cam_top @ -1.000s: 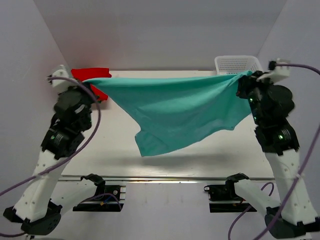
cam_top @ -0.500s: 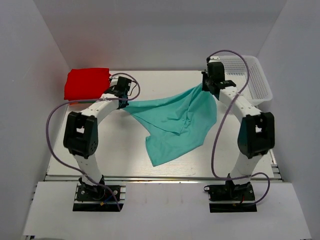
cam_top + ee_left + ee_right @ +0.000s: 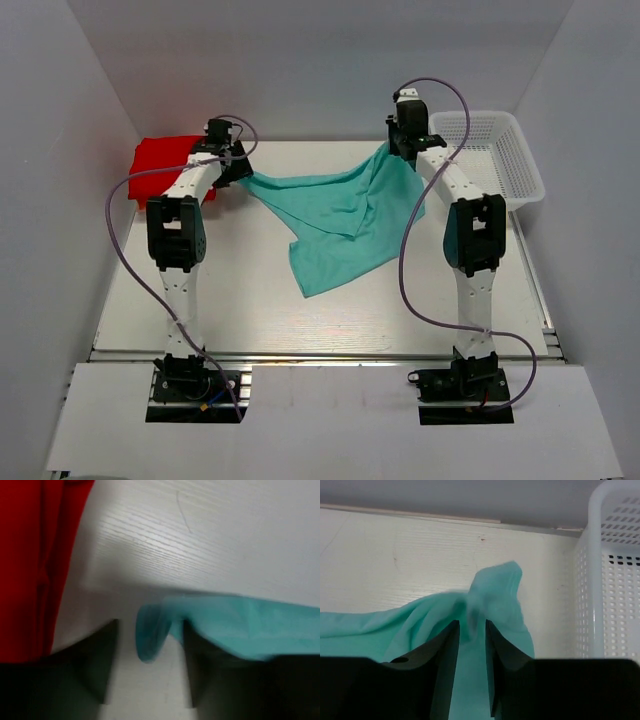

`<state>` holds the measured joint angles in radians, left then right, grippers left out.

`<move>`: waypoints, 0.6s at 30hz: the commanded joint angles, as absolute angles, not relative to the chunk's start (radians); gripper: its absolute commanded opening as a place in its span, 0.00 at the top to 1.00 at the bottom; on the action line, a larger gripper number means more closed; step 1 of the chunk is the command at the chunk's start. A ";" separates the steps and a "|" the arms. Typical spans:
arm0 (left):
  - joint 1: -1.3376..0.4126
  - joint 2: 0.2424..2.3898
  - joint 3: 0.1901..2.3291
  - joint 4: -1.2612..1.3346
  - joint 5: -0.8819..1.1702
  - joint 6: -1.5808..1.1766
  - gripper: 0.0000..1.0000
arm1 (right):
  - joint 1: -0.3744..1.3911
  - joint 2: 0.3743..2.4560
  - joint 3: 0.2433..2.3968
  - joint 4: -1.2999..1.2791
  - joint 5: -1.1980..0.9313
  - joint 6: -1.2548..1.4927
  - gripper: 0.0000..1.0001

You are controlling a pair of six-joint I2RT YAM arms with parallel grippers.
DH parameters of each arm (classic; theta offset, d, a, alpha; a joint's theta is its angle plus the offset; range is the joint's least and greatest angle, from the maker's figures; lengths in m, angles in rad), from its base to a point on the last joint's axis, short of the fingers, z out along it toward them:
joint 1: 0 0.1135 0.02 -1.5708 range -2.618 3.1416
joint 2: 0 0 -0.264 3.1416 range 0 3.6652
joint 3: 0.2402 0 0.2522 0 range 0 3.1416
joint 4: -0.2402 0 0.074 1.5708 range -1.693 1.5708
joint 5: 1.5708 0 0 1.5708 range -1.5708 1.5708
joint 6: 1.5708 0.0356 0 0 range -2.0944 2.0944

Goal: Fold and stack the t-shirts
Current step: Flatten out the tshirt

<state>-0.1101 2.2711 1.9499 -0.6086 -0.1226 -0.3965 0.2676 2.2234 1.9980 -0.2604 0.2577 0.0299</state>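
The teal t-shirt (image 3: 335, 215) lies rumpled on the table, stretched between both grippers at the far side. Its left corner (image 3: 150, 637) hangs loose between the fingers of my left gripper (image 3: 150, 625), which stands open just above the table (image 3: 210, 540). My right gripper (image 3: 471, 624) is low over the shirt's right corner (image 3: 497, 587); its jaws stand partly apart, and blurred teal cloth lies between and under them. The red t-shirt (image 3: 160, 165) lies folded at the back left, just left of the left gripper (image 3: 238, 172). No orange edge shows.
A white mesh basket (image 3: 495, 155) stands at the back right, close to the right gripper (image 3: 392, 150); its wall (image 3: 615, 580) fills the right of the right wrist view. The back wall runs just behind both grippers.
Both arms have reached out to the far side and brought the teal shirt down from the air onto the table. Both grippers have opened, and the corners are slipping free.
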 commanded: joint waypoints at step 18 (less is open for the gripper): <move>-0.234 2.037 1.718 -0.482 0.210 -0.265 0.00 | 0.434 1.686 1.324 -0.157 -0.351 0.225 0.10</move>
<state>-0.1944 2.0491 1.7218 -0.5194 0.1722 -0.3042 0.3759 1.6897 1.4506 -0.2119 -0.1715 0.1425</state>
